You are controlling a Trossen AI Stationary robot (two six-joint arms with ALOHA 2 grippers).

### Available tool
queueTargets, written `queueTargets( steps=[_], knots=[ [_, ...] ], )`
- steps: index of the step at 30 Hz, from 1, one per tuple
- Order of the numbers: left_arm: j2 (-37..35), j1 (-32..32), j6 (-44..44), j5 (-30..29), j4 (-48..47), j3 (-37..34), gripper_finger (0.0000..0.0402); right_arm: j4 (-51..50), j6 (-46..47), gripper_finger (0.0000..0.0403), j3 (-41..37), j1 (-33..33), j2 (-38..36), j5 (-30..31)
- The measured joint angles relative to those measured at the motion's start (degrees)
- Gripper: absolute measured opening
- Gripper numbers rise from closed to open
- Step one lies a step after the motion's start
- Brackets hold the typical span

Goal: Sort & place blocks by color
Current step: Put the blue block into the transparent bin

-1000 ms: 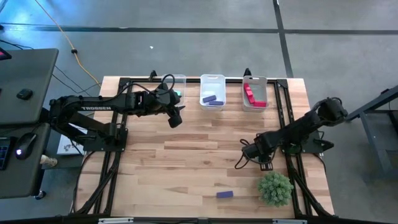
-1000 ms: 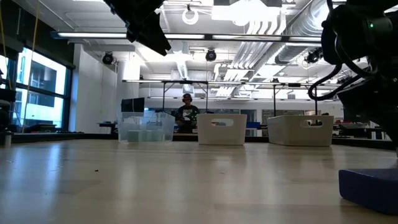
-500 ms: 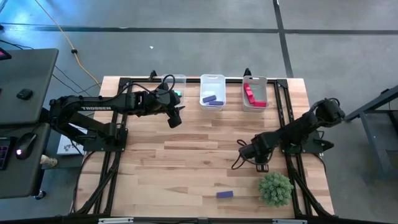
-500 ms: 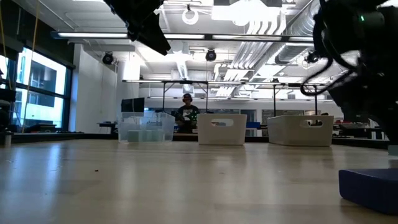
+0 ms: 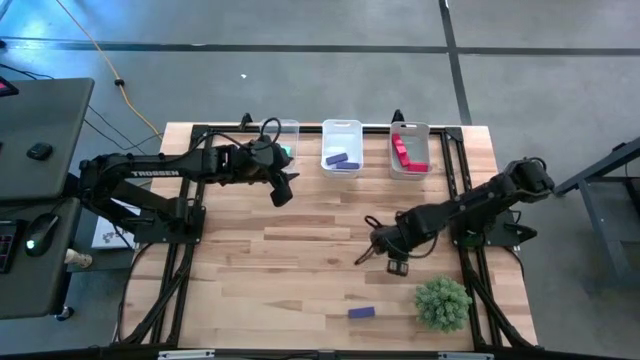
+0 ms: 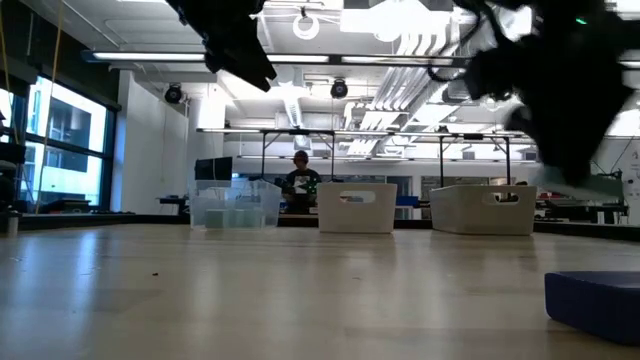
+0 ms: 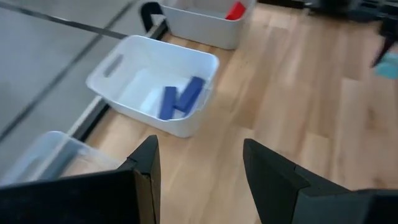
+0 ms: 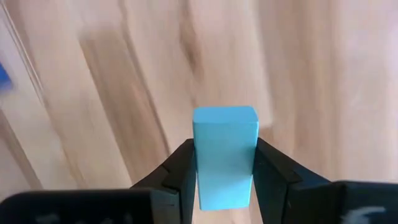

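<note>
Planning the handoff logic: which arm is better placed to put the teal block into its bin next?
The right. Its gripper is already shut on the teal block above the table's middle. The left gripper hangs open and empty beside the clear bin, so it would first need a handover.

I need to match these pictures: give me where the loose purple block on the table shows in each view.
High view: purple block, near front edge, beside the plant ball.
Low view: large, at bottom right.
Left wrist view: not in it.
Right wrist view: just a corner, at the left edge, above mid-height.
Shared landmark: the middle bin, which holds other purple blocks.
</note>
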Motion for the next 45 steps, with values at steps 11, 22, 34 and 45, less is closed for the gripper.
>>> queueTargets(
  steps=[11, 22, 34, 45],
  knots=[
    [0.00, 5.30, -9.54, 7.21, 0.06, 0.00, 0.0145, 3.85, 0.02, 0.0100, 11.42, -8.31, -0.07, 9.18],
    [0.00, 10.17, -11.31, 21.88, 3.82, 0.00, 0.0145, 18.04, -1.07, 0.0100, 13.68, -15.16, -0.09, 10.67],
    [0.00, 10.62, 1.32, 37.89, 11.17, 0.00, 0.0145, 34.38, -7.18, 0.0100, 13.68, -19.45, -0.09, 7.11],
    [0.00, 8.66, 5.05, 43.09, 13.65, 0.00, 0.0145, 41.96, -12.06, 0.0100, 13.68, -19.77, -0.09, 4.31]
  ],
)
